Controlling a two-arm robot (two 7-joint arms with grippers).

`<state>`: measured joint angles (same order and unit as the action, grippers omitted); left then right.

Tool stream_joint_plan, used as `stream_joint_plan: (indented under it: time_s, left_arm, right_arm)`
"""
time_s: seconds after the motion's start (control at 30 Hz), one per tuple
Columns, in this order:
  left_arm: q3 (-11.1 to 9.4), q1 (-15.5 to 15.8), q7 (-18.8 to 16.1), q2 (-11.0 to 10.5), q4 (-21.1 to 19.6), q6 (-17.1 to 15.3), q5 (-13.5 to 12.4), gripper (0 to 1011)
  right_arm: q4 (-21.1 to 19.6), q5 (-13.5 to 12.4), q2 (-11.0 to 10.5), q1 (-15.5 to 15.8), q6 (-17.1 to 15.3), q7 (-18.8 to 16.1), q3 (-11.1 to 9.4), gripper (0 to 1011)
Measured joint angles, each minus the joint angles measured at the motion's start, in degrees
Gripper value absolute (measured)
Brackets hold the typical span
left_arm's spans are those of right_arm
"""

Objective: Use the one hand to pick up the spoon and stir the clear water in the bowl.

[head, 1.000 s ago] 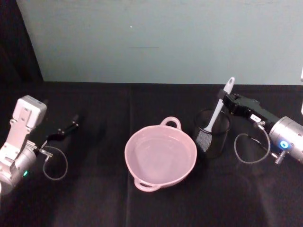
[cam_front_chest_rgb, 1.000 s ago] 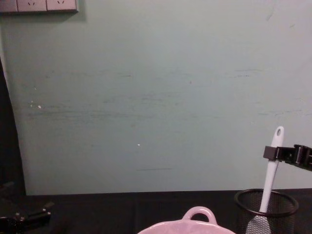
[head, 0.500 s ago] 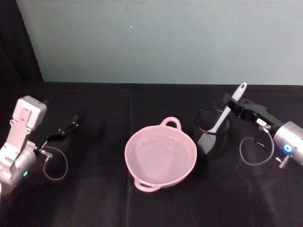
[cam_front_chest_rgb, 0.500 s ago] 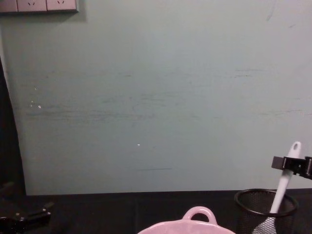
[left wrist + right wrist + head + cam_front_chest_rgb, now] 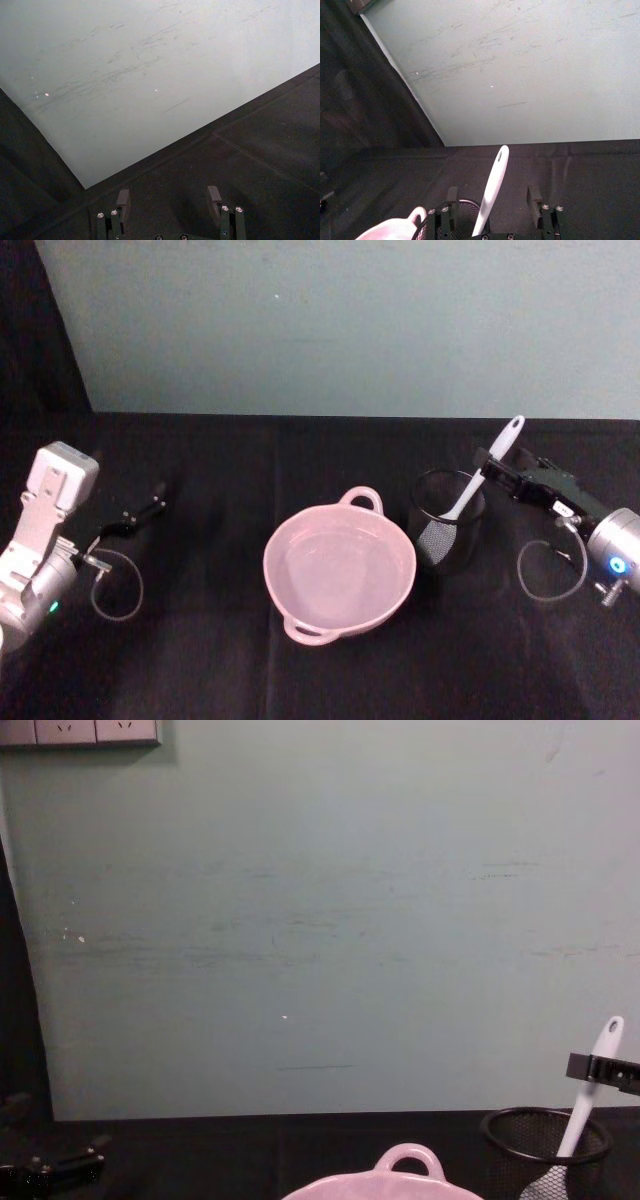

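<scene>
Your black boxy right gripper (image 5: 503,476) has drawn back, fingers spread beside the slim white plastic spoon (image 5: 477,483), which has tipped against the black wire-mesh cup (image 5: 447,523); it is ungrasped, so the glossy pink bowl (image 5: 338,567) waits unstirred; your left gripper (image 5: 140,513) sits parked, spread.

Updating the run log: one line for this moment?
right tool open astride spoon handle | spoon leaning in mesh cup | bowl beside cup | left tool parked open

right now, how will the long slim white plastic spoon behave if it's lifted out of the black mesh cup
The long slim white plastic spoon likely stays stiff and light. Leaning in the black wire-mesh cup, it may pivot. The right gripper sits around its handle.
</scene>
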<state>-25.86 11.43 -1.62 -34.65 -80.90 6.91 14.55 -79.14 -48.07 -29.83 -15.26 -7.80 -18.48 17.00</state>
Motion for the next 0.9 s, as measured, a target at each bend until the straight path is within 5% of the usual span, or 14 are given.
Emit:
stream_joint_plan:
  time_s: [0.33,0.53,0.73,0.9]
  left_arm:
    - [0.0,0.0,0.0,0.0,0.0,0.0,0.0,1005]
    - [0.0,0.0,0.0,0.0,0.0,0.0,0.0,1005]
    - [0.0,0.0,0.0,0.0,0.0,0.0,0.0,1005]
    - [0.0,0.0,0.0,0.0,0.0,0.0,0.0,1005]
  right_arm:
    - [-7.8,4.4,-3.2,6.0,1.1,3.5,-1.9,1004]
    - [-12.0,11.3,-5.5,9.9,3.0,9.0,-3.3,1004]
    - [-9.6,17.0,-5.0,8.6,3.8,12.0,-2.3,1004]
    - [-3.1,20.8,-2.5,4.7,5.4,12.3,-0.5,1004]
